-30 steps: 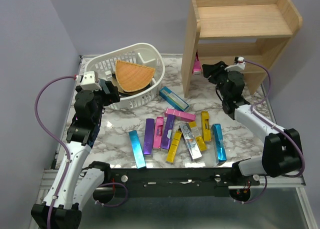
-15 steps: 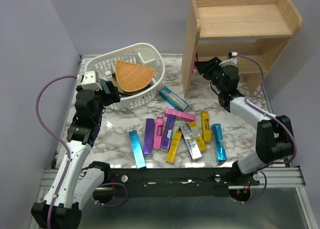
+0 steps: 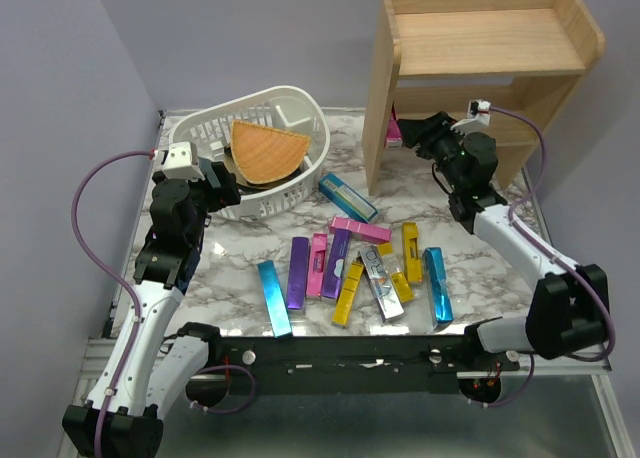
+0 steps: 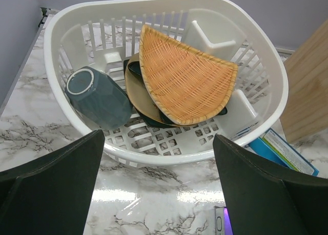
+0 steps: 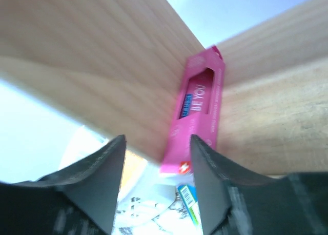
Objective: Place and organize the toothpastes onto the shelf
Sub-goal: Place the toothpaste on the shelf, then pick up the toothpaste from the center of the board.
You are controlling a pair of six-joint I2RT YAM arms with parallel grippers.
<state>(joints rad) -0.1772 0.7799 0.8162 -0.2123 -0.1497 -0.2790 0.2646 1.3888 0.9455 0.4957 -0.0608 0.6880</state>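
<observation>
A magenta toothpaste carton (image 5: 197, 109) lies on the shelf's (image 3: 480, 43) lower board (image 5: 271, 127), against its left side panel (image 5: 102, 50); from above this pink carton (image 3: 394, 128) shows just inside the panel. My right gripper (image 5: 156, 142) hovers at its near end, open, with the carton free of the fingers. Several more toothpastes (image 3: 350, 263) lie scattered on the marble table, with a blue one (image 3: 348, 196) beside the basket. My left gripper (image 4: 159, 183) is open and holds nothing, in front of the white basket (image 4: 169, 148).
The white slotted basket (image 3: 310, 113) at the back left holds an orange woven wedge (image 4: 184, 81), a grey-blue cup (image 4: 97, 96) and dark dishes. A blue carton (image 4: 287, 153) lies at its right side. The shelf's top tier is bare wood.
My right gripper's jaws have parted from the pink carton, leaving it on the lower board, and the wrist has drawn back slightly to the right. The left arm has not moved.
</observation>
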